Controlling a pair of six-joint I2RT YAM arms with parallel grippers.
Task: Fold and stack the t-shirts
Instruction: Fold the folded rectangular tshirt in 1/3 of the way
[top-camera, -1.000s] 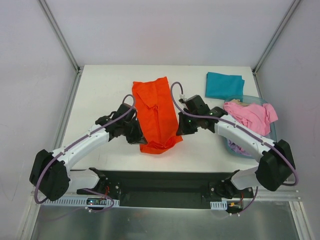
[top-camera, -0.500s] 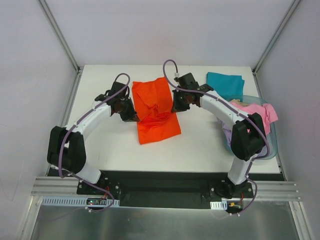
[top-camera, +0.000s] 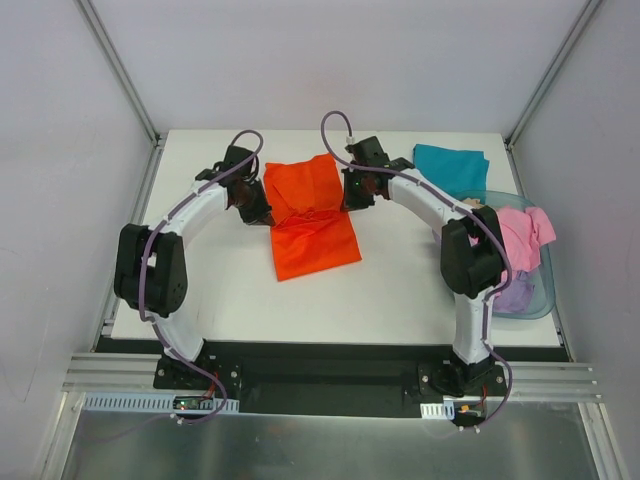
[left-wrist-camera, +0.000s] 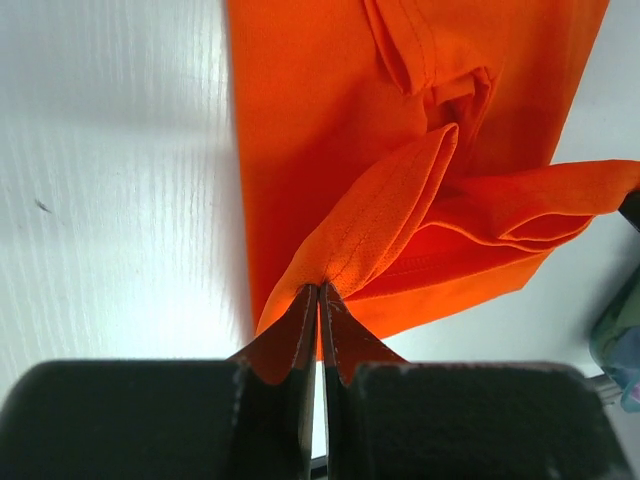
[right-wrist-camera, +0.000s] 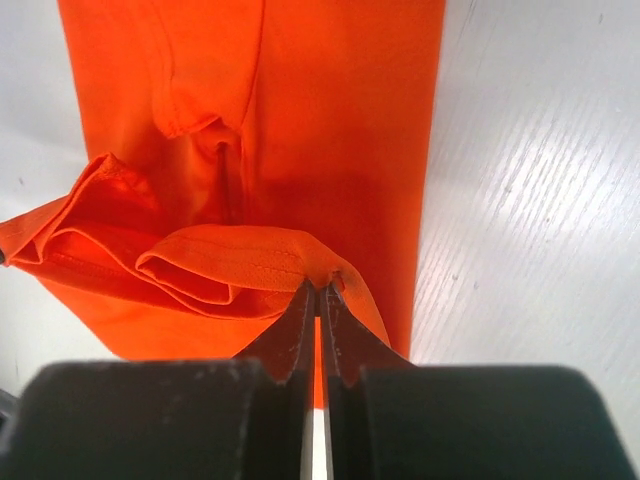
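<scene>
left wrist, unlike top external, shows jaws pinching orange t-shirt (left-wrist-camera: 330, 150) hem.

White tubular links on the left arm (top-camera: 193, 216) and right arm (top-camera: 425, 203), black joint housings, a purple cable looping along each, black left gripper (left-wrist-camera: 318, 295) and right gripper (right-wrist-camera: 318, 292), thin tapered fingers.

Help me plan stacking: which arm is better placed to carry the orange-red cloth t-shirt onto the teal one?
Right, probably: the right tool holds the orange-red cloth t-shirt by the end nearest the folded teal t-shirt; the left tool holds the opposite end of the same edge.
</scene>
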